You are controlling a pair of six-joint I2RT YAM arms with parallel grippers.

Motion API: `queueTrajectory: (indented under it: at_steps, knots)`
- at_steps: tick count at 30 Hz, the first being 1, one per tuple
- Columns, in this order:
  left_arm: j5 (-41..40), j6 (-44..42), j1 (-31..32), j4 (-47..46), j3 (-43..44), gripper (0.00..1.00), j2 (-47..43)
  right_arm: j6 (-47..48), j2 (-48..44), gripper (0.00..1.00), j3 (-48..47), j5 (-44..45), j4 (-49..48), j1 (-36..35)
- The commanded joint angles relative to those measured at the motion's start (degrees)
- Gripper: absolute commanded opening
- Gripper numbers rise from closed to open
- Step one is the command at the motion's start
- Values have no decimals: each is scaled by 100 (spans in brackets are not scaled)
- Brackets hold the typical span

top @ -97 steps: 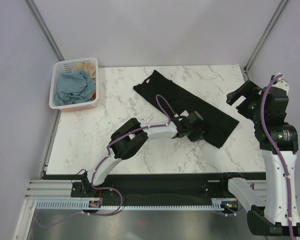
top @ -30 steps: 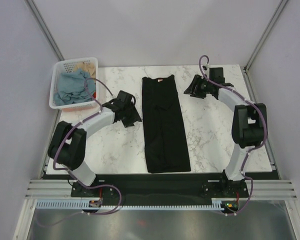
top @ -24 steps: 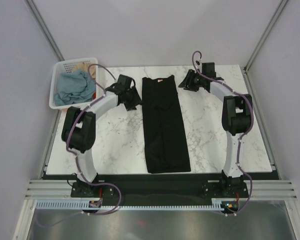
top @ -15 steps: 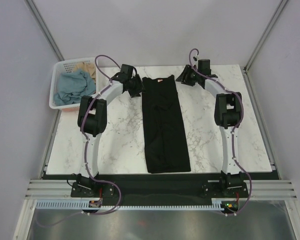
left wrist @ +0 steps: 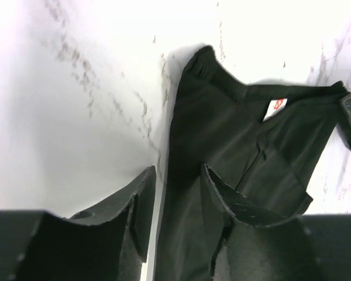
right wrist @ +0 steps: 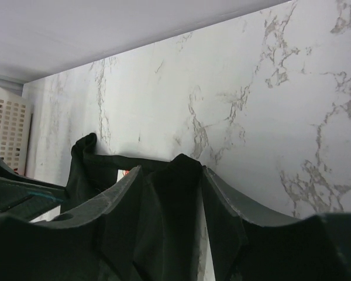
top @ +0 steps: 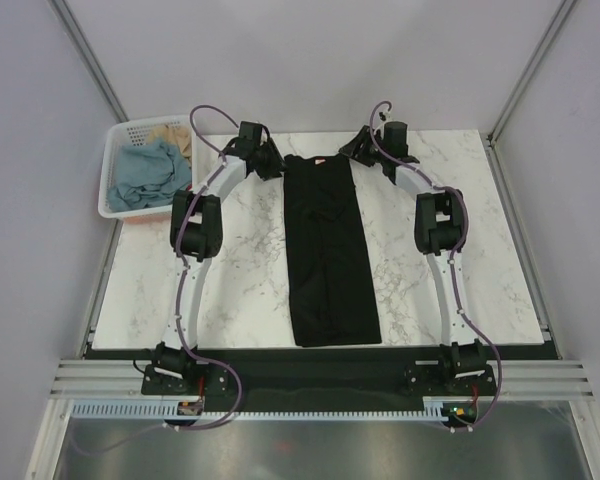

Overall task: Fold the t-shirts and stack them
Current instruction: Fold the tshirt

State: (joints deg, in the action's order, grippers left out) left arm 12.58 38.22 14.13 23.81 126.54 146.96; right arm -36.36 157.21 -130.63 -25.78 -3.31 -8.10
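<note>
Marble tabletop (top: 240,280), long folded black t-shirt (top: 325,250)

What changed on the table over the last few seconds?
The black t-shirt went from lying diagonal to lying straight, collar at the far end. Both arms stretched out to that end: the left gripper is open astride the shirt's left shoulder edge, and the right gripper is open around the right shoulder corner. Neither has clamped. The white basket and the blue shirt in it are unchanged.
</note>
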Motion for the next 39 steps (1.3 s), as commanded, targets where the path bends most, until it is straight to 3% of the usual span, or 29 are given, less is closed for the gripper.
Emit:
queueTrajectory:
  at_steps: [1, 4, 8, 13, 16, 17, 19, 20, 21, 22, 23, 24, 27, 32, 39]
  knots:
    - [87, -131, -51, -17, 519, 43, 368, -187, 258, 51, -182, 196, -398, -25]
    - [192, 45, -130, -122, 906, 33, 676, -275, 389, 42, -244, 406, -504, -34]
    - [525, 361, -165, -736, 1197, 9, 1088, -433, 451, 31, -253, 1012, -600, -34]
    - [562, 713, -165, -1765, 1355, 2, 1318, -995, 696, 12, -384, 1400, -1180, -25]
    - [509, 792, -165, -2063, 1549, 2, 1441, -1163, 951, 9, -744, 1532, -1435, -25]
    - [552, 810, -165, -2300, 1532, 4, 1441, -1180, 1004, 9, -823, 1550, -1470, -25]
    - [605, 836, -174, -2355, 1549, 24, 1380, -1085, 1075, 19, -973, 1515, -1541, -25]
    - [753, 828, -191, -2364, 1532, 38, 1319, -971, 1049, 26, -973, 1428, -1541, -25]
    - [868, 784, -191, -2364, 1384, 43, 1222, -848, 997, 39, -973, 1340, -1376, -25]
    - [973, 749, -209, -2364, 1225, 47, 882, -507, 822, 46, -939, 1339, -1217, -16]
    - [1157, 705, -235, -2355, 1024, 56, 679, -338, 690, 52, -869, 1391, -1024, -16]
    - [1220, 574, -253, -2364, 517, 58, 398, -215, 523, 64, -581, 1592, -735, -16]
    - [1221, 258, -270, -2311, -660, 58, -753, 146, -355, 73, 334, 1795, -374, 36]
    - [940, 2, -270, -2110, -2649, 58, -2616, 181, -1990, 72, 1328, 2410, 777, 124]
    - [1124, -113, -121, -1328, -5567, 53, -5120, 751, -3959, 60, 2821, 2929, 3397, -253]
